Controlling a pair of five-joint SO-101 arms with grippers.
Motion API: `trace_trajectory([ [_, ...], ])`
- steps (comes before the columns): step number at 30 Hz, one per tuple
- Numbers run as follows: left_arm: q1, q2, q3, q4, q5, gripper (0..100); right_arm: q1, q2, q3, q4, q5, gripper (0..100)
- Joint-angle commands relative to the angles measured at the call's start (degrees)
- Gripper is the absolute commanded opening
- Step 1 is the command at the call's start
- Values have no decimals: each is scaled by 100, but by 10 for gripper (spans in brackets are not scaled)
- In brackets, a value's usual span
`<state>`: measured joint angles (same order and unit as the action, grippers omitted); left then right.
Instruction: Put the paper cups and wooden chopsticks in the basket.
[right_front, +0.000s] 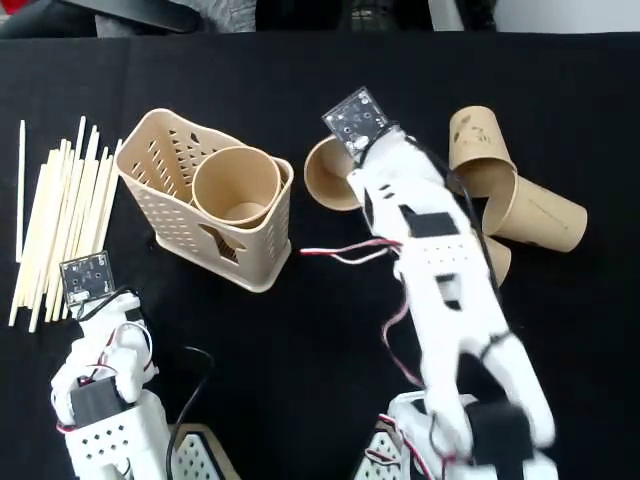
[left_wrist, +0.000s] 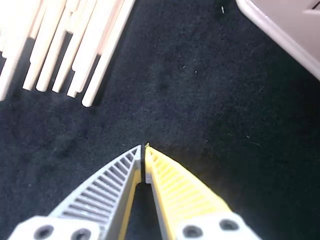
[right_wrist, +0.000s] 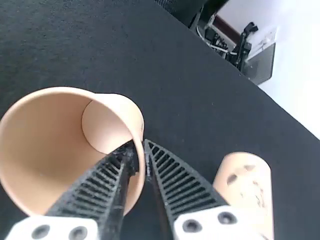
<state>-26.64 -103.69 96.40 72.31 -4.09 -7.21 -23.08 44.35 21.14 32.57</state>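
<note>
Right wrist view: right fingers (right_wrist: 172, 182) pinch wall of paper cup (right_wrist: 45, 145), seemingly sideways, mouth toward basket (right_front: 250, 255).
Left wrist view: left fingers (left_wrist: 110, 185) closed, empty.
Wooden chopsticks (right_front: 60, 210): lie front-to-back.

White arms (right_front: 450, 290), red-white cables (right_front: 335, 252); ribbed fingers (left_wrist: 175, 187) grey-yellow, black.

Obstructions and cropping noted.
High view: the right arm (right_front: 440, 270) covers the right side of the first cup (right_front: 328, 172) at 12 o'clock and most of a second cup (right_front: 497, 258) at 3 o'clock. The basket (right_front: 200, 215) wall at 10 o'clock hides the lower part of the third cup (right_front: 235, 185) standing inside. Left wrist view: the chopsticks (left_wrist: 75, 45) and a basket corner run off the frame edge. Right wrist view: the first cup, pinched by the right gripper (right_wrist: 139, 145), and a lying cup (right_wrist: 245, 185) are both cropped.
</note>
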Motion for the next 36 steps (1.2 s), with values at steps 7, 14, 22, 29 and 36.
trace_trajectory([
  [7,-22,-53,92,44,44,30,79,-1991,-2273,3640,-527,12],
  [14,-22,-53,92,44,44,30,44,-2000,-4602,5257,-1073,12],
  [22,-22,-53,92,44,44,30,-1046,-1086,-6141,6251,-1266,12],
  [29,-22,-53,92,44,44,30,-1697,233,-7574,6778,-1503,12],
  [36,-22,-53,92,44,44,30,-1960,1657,-9103,7437,-1503,12],
])
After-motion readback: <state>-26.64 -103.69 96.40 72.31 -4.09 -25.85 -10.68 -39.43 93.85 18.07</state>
